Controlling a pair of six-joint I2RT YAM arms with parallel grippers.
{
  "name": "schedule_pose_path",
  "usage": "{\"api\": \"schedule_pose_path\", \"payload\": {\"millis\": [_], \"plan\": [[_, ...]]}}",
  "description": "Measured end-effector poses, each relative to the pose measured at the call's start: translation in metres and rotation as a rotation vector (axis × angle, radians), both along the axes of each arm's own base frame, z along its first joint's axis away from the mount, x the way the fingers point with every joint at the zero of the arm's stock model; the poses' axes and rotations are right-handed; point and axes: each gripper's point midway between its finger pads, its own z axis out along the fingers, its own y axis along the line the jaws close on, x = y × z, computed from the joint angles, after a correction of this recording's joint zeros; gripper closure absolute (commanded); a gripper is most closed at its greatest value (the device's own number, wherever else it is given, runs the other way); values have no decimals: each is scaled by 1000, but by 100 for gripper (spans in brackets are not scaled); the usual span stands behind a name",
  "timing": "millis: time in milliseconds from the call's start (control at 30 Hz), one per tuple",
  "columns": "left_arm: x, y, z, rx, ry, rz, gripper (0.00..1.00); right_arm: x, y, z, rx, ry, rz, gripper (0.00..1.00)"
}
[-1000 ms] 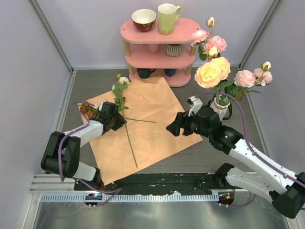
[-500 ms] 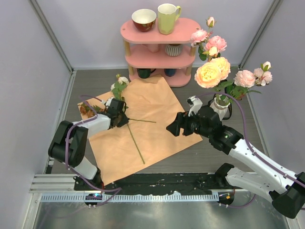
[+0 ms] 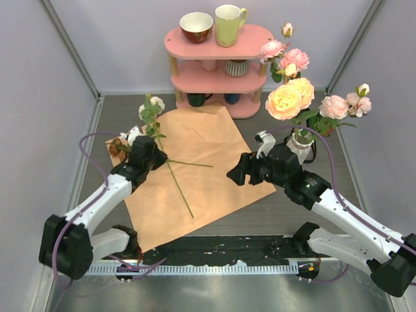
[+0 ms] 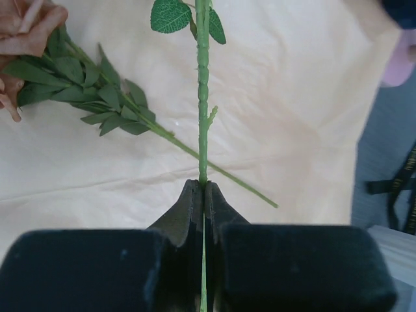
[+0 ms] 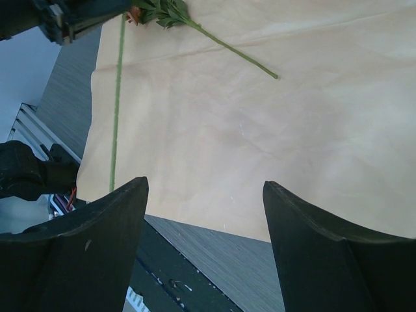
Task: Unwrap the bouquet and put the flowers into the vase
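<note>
Bright, even light — soft shadows

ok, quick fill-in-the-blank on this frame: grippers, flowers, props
1. The left gripper is shut on the green ____ of a cream-white rose.
2. The right gripper hangs ____ above the tan-orange paper sheet, holding nothing.
3. In the top view, the small white ribbed vase stands to the ____ of the paper.
4. The pale yellow mug sits on the ____ tier of the pink shelf.

Missing words: stem; open; right; top
</note>
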Motion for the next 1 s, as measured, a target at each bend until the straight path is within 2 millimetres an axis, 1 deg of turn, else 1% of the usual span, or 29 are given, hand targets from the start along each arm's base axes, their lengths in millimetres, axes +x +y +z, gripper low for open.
{"api": "schedule_pose_path", "payload": {"millis": [67,133,300,367,400,500,633,700,800,900,1000], "plan": [[-3,2,23,-28,-75,1,100,0,0,-2,-4,5,0,23],[-10,4,40,-52,-136,1,100,1,1,-3,-7,8,0,23],[-24,6,75,-122,-294,-19,100,0,2,-4,-4,14,2,23],[-30,3,85,-158,-357,-45,100,0,4,-3,6,18,8,25],[-32,1,88,-173,-382,-57,100,0,5,-2,10,19,12,27],[-40,-6,100,-229,-473,-109,100,-2,17,-3,28,36,36,31],[-49,-21,116,-293,-560,-203,100,-7,45,-1,50,64,101,33],[-54,-31,126,-327,-601,-271,100,-7,62,6,65,66,127,33],[-62,-45,139,-364,-638,-363,100,-2,85,23,106,51,150,33],[-69,-57,145,-392,-654,-446,100,8,101,44,153,18,137,31],[-76,-68,145,-414,-649,-524,100,20,112,63,190,-6,106,30]]}}
